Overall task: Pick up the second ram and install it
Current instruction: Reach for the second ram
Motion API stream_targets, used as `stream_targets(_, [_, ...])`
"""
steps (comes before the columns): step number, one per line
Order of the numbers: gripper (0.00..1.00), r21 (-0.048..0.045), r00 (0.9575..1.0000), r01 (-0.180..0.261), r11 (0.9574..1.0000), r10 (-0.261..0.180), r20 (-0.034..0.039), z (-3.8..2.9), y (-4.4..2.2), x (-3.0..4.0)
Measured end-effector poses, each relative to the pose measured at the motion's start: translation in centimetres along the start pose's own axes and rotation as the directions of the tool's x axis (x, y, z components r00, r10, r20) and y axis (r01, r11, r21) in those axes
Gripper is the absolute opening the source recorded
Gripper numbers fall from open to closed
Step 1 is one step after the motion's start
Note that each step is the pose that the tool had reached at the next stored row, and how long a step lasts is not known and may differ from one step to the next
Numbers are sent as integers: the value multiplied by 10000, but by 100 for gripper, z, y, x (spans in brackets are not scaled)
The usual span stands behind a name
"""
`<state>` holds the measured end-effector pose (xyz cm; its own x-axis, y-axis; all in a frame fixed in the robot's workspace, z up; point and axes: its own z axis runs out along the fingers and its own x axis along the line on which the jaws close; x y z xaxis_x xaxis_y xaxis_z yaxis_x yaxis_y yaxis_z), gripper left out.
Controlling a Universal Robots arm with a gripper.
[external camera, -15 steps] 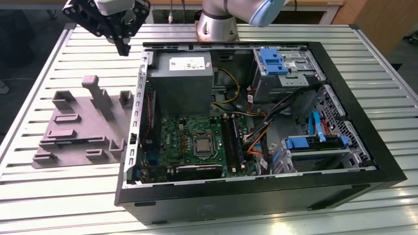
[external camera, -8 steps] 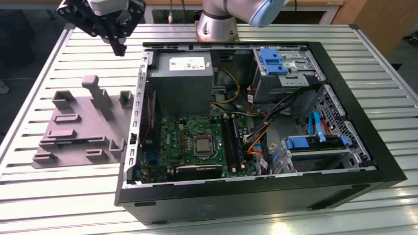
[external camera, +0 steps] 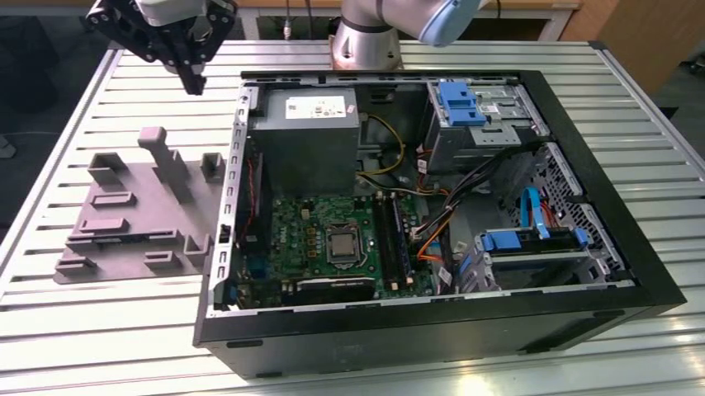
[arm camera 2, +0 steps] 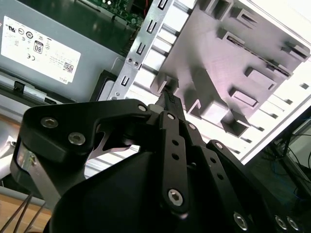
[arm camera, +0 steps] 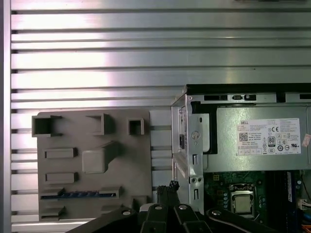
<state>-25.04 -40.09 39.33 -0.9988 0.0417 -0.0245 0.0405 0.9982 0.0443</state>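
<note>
The arm's fingers (external camera: 195,79) are pressed together with nothing between them. In the exterior view they hang above the worktop (external camera: 111,330) at about one o'clock from the grey plastic tray (external camera: 132,247) and at ten o'clock from the open computer case (external camera: 441,330). In the first wrist view a long, thin, dark-blue strip sits in one of the tray's slots; it looks like the second ram (arm camera: 77,194), apart from the fingers. The tray lies just beside the case, at its nine o'clock. Inside the case the power-supply box (external camera: 303,136) sits at twelve o'clock of the green board (external camera: 289,239).
</note>
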Motion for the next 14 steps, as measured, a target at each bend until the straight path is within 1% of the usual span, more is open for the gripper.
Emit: stream_targets(14, [11,-2,10000,67,10000,-67,-3,-2,-12,78])
